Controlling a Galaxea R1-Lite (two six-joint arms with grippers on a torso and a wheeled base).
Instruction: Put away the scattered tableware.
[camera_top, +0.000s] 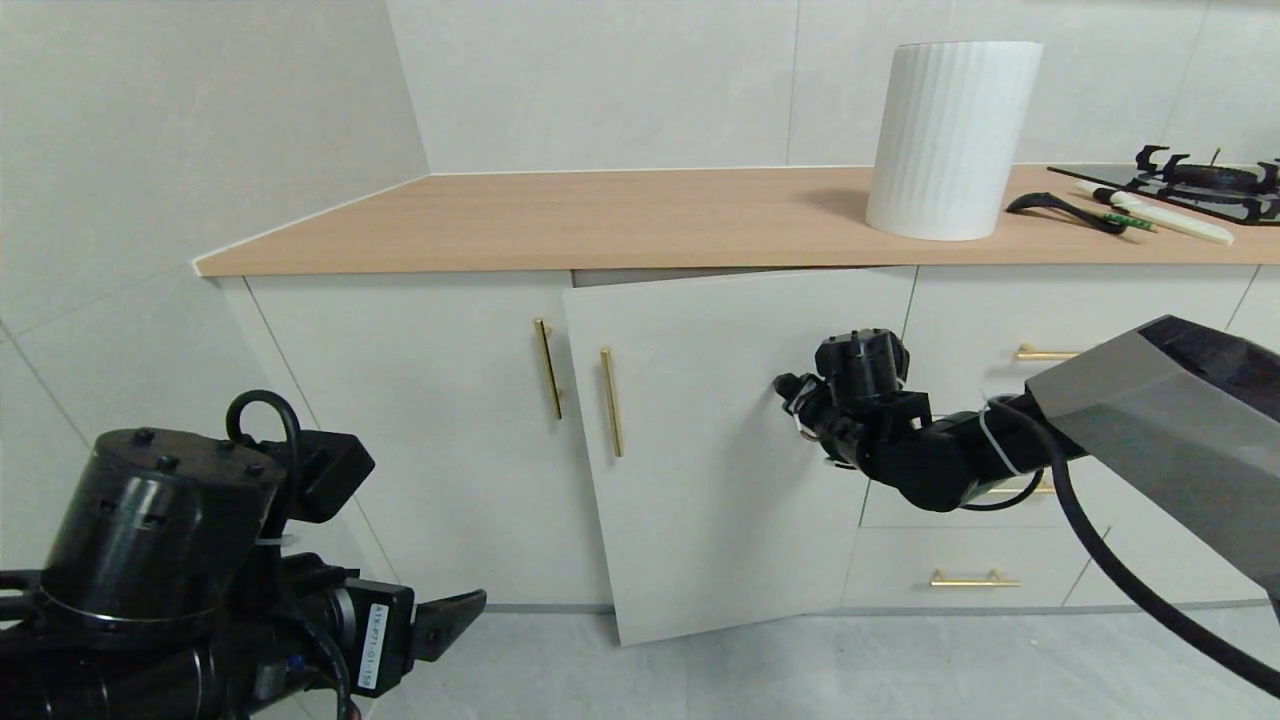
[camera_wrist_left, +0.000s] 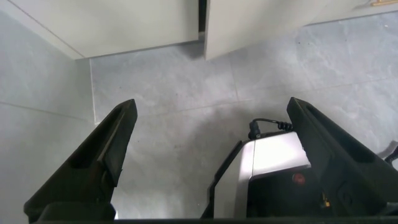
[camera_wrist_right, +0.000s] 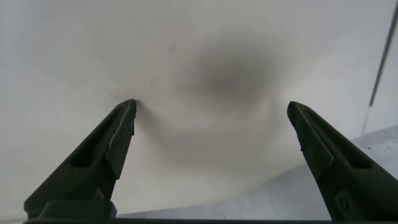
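The scattered tableware lies on the desk (camera_top: 600, 220) at its far right: a black spoon (camera_top: 1065, 208) and, just beside it, a slim white utensil (camera_top: 1165, 215) with a green band. Both rest between the white ribbed holder (camera_top: 950, 140) and the stove (camera_top: 1205, 180). Both pieces look light and stiff. They are probably smooth enough to slip in a loose pinch, and the white one is slender enough that it may roll. Each lies flat on the wood, so the best hold is likely across the middle of the handle, where the spoon's curve lifts it slightly. Whether the white piece is ceramic and breakable cannot be told.

Neither piece is near any jaws. The right gripper (camera_top: 792, 392) is below the desk edge, pointed at the face of the half-open cabinet door (camera_top: 720, 520), well away from its brass handle (camera_top: 611, 402). Its jaws are spread wide and hold nothing, and the right wrist view shows the door panel close in front of the right gripper (camera_wrist_right: 210, 107). Whether the tips touch the door is unclear.

The left gripper (camera_wrist_left: 211, 109) hangs low over the floor (camera_wrist_left: 186, 93), jaws also spread and empty, well apart from the tableware.
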